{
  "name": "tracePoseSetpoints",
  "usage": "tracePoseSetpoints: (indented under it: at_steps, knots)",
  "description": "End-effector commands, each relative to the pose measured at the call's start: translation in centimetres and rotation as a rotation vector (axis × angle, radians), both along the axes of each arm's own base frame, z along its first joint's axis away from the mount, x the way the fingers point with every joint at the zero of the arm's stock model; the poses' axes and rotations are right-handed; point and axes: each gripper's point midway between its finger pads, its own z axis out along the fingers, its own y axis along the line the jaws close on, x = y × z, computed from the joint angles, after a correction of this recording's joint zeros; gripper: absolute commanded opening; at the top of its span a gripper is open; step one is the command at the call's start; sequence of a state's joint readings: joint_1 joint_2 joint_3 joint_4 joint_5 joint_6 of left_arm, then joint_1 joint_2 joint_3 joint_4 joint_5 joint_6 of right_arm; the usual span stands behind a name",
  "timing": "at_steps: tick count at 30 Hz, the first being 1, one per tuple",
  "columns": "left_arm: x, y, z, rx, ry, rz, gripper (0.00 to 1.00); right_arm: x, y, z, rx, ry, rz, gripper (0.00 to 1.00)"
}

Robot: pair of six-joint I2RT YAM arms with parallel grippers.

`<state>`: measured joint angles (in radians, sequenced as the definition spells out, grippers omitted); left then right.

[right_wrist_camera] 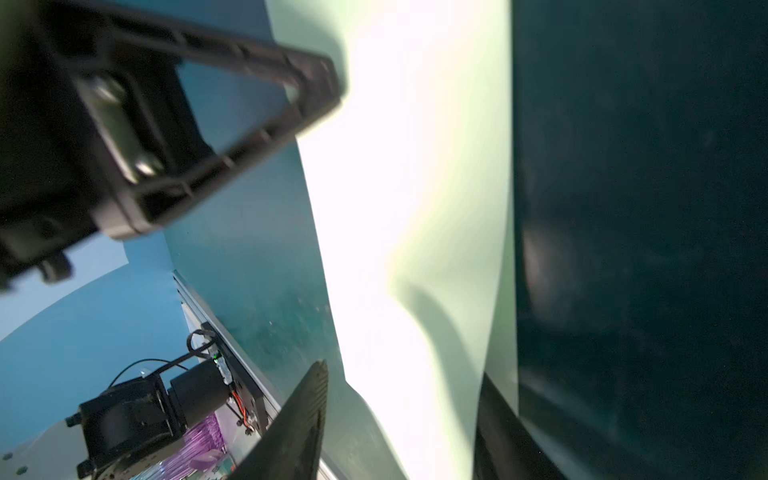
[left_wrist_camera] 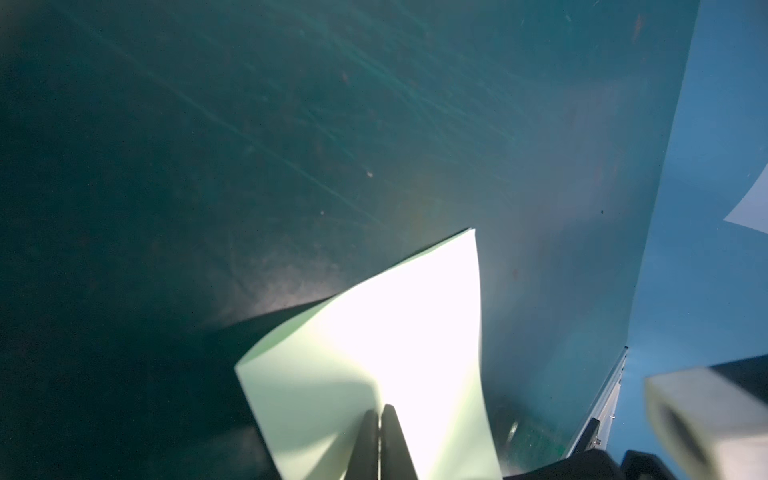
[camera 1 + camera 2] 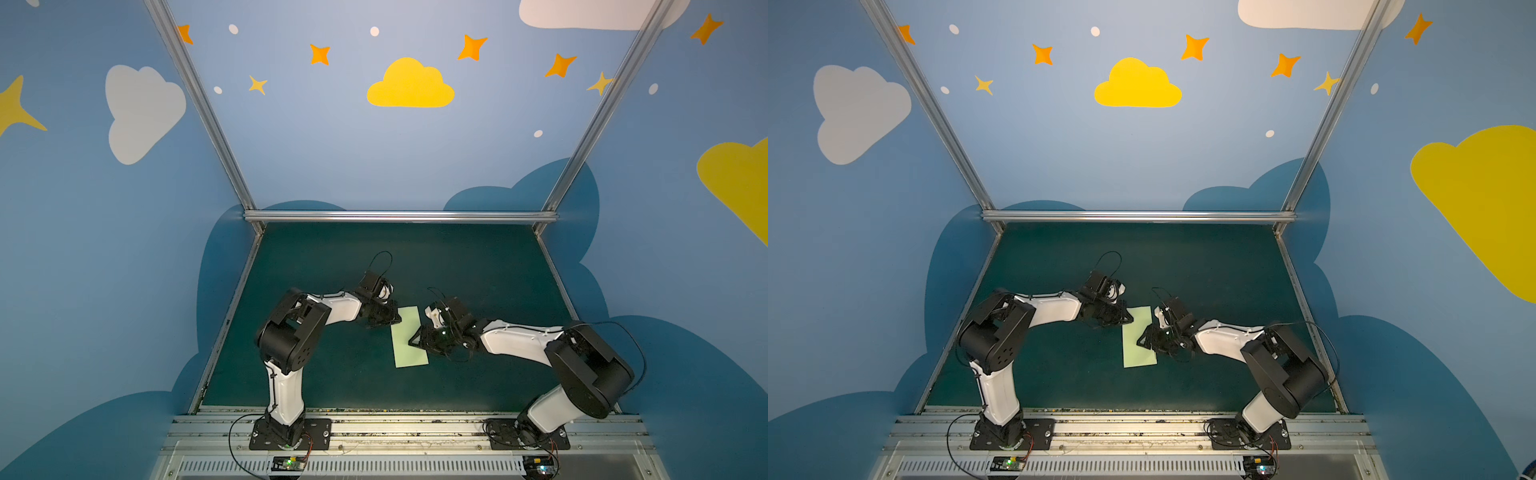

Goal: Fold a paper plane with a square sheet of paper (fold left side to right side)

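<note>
1. Pale green paper [image 3: 402, 340] [image 3: 1138, 320] lay in the lower middle of both top views as a narrow upright rectangle on the dark green mat [image 3: 332, 270]. It was not yet a dart, with no nose or wings showing.
2. The left gripper [image 3: 395, 320] [image 3: 1127, 320] sat at the sheet's upper left corner. In the left wrist view its fingers [image 2: 379, 413] were pressed together against the paper at the bottom centre of the frame. Whether they nipped a layer or only bore down could not be told.
3. The right gripper [image 3: 411, 343] [image 3: 1138, 343] reached over the sheet's right edge at mid-height. In the right wrist view its jaws [image 1: 403, 372] stood spread at the bottom of the frame, with the paper running between them and nothing clamped.
4. Both wrist views showed the sheet bowed and rippled, not lying flat.
5. Judged from that shape, the left-to-right half fold looked laid over, and setting its crease seemed the step in hand.
6. The next move probably called for keeping the left corner pinned while the right gripper smoothed the bulge down, with the edges kept matched so the layers did not skew.
</note>
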<state>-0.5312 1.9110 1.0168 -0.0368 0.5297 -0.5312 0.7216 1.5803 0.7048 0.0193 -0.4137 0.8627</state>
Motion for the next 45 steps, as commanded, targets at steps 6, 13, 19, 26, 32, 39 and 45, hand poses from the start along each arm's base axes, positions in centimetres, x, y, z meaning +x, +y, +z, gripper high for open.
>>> tracePoseSetpoints:
  at_steps: [6,13,19,26,32,39,45]
  knots:
    - [-2.8,1.0,-3.8,0.095,0.099,-0.013,0.07,0.3,0.3,0.1,0.017,0.005,0.036,0.45]
    - [-2.9,1.1,-3.6,0.092,0.097,-0.013,0.07,-2.8,-0.7,-1.5,0.026,0.065,0.032,0.34]
    - [-3.0,1.0,-3.7,0.093,0.096,-0.016,0.07,-4.2,-1.5,-1.6,0.005,0.071,0.029,0.29]
    - [-3.0,1.0,-3.7,0.092,0.094,-0.018,0.07,-4.9,-2.8,-2.0,-0.026,0.070,0.011,0.24]
    - [-3.0,1.0,-3.8,0.093,0.096,-0.019,0.07,-4.7,-3.2,-2.0,-0.030,0.069,-0.005,0.20]
    - [-3.1,0.9,-3.8,0.093,0.097,-0.022,0.07,-4.2,-3.1,-1.7,-0.018,0.066,-0.006,0.05]
    - [-3.1,0.8,-3.9,0.089,0.099,-0.024,0.07,-3.5,-1.2,-0.3,0.028,0.044,0.040,0.00]
